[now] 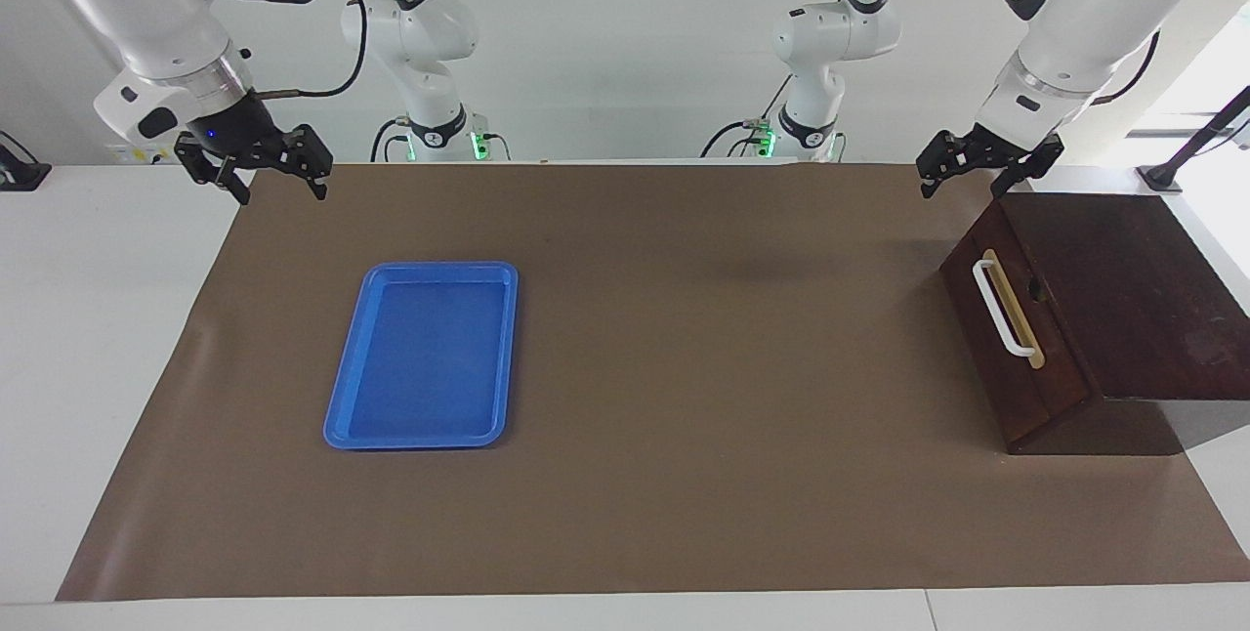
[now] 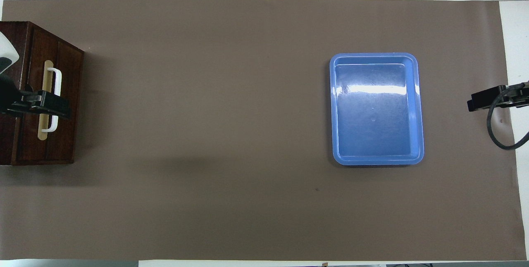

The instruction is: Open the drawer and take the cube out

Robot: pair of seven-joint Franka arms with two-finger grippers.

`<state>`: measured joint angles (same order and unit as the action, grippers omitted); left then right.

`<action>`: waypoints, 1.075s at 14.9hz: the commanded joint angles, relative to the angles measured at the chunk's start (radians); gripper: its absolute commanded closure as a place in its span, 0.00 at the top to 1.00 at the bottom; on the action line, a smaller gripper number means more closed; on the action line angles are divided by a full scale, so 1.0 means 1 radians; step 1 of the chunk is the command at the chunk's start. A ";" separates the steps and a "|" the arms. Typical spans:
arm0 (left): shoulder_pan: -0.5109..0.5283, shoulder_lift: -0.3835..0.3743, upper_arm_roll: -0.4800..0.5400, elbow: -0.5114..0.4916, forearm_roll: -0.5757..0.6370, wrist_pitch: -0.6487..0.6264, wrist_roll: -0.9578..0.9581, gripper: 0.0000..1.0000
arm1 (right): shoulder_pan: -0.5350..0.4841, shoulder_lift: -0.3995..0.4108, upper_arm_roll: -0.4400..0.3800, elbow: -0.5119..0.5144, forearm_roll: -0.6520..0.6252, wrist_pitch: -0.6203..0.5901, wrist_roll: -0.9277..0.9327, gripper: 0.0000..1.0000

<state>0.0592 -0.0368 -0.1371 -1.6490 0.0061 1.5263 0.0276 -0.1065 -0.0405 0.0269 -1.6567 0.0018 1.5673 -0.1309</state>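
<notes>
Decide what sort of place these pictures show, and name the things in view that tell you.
Probably a robotics lab bench: two white robot arms, each pincer open, the left pincer and right pincer, hang over a brown paper-covered table set with test props, a flat blue plastic tray and a closed dark wooden drawer.

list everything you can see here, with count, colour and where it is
drawer: one, dark brown front, shut, in a dark wood box at the left arm's end of the table
handle: one, white bar on a tan strip, on the drawer front
tray: one, blue, lying flat with nothing in it, toward the right arm's end of the table
mat: one, brown, covering most of the white table
cube: none in view
left gripper: one, black, open, in the air by the middle of the drawer handle
right gripper: one, black, open, in the air by the middle of the mat's edge at the right arm's end
</notes>
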 commanded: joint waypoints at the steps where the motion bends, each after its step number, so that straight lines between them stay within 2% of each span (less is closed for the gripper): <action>1: 0.008 -0.012 0.005 -0.006 -0.015 0.012 0.009 1.00 | -0.021 -0.010 0.011 -0.006 -0.012 0.000 -0.036 1.00; 10: -0.005 -0.031 0.004 -0.049 -0.006 0.035 -0.021 1.00 | -0.022 -0.010 0.011 -0.006 -0.011 0.000 -0.036 1.00; 12: -0.005 -0.038 0.004 -0.083 0.000 0.107 -0.024 1.00 | -0.022 -0.010 0.011 -0.006 -0.011 0.002 -0.036 1.00; 16: -0.010 -0.042 -0.003 -0.221 0.106 0.283 -0.024 1.00 | -0.022 -0.010 0.011 -0.006 -0.005 0.000 -0.036 1.00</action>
<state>0.0577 -0.0431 -0.1407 -1.7601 0.0728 1.6994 0.0159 -0.1096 -0.0405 0.0269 -1.6567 0.0018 1.5673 -0.1323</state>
